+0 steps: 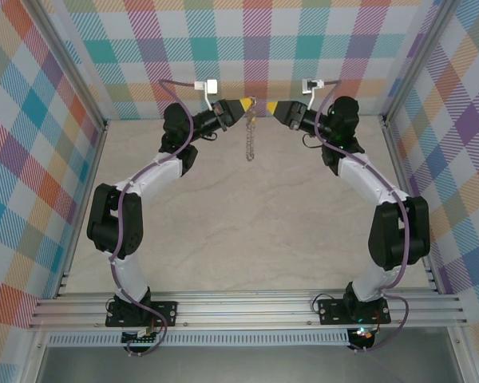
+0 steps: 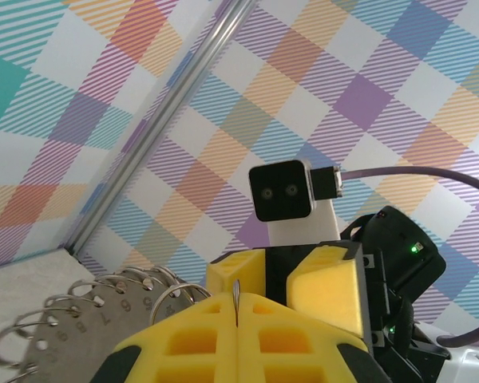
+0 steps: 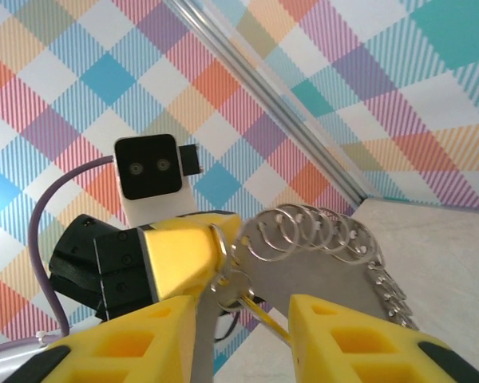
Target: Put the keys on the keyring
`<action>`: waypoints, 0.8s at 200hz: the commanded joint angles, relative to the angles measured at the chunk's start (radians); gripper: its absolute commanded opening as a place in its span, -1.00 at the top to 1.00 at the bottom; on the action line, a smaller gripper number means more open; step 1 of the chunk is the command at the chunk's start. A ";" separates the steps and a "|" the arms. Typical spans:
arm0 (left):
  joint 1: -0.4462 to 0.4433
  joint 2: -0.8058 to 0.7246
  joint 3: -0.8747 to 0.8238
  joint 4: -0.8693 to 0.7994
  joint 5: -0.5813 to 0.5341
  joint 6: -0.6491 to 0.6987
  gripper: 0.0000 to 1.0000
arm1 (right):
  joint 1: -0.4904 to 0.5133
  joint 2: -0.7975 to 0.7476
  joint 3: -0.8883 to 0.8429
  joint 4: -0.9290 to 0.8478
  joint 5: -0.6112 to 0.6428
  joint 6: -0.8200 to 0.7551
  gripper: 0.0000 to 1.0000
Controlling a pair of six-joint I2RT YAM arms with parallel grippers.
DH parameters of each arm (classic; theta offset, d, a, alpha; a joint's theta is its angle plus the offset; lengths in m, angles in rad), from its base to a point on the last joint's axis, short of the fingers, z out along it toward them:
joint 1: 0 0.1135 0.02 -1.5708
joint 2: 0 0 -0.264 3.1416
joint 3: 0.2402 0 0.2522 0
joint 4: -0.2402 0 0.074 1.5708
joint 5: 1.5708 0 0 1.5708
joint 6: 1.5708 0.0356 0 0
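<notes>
In the top view the keyring [image 1: 251, 102] hangs in the air at the back of the table, between both grippers, with its row of loops seen edge-on. My left gripper [image 1: 241, 105] is shut on its edge; the thin metal shows between the closed yellow pads [image 2: 236, 313]. The keyring [image 3: 327, 267] is a grey plate fringed with silvery loops [image 2: 60, 323]. The key [image 3: 238, 281], silver with a yellow part, hangs at a loop beside the left fingertips. My right gripper [image 3: 243, 323] stands open just short of the key; its pads [image 2: 327, 281] face the left gripper.
Checked walls close in the table at the back and on both sides. A metal corner post [image 3: 303, 136] runs behind the keyring. The beige tabletop [image 1: 247, 223] lies below the raised grippers. Purple cables [image 2: 431, 171] loop off both wrists.
</notes>
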 commanded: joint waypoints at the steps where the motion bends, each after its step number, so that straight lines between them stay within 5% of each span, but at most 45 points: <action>1: -0.017 -0.004 0.049 0.047 0.016 0.001 1.00 | 0.018 0.021 0.059 0.051 -0.021 0.020 0.29; 160: -0.021 -0.006 0.048 0.043 0.016 0.002 1.00 | 0.057 0.076 0.124 0.057 -0.022 0.037 0.50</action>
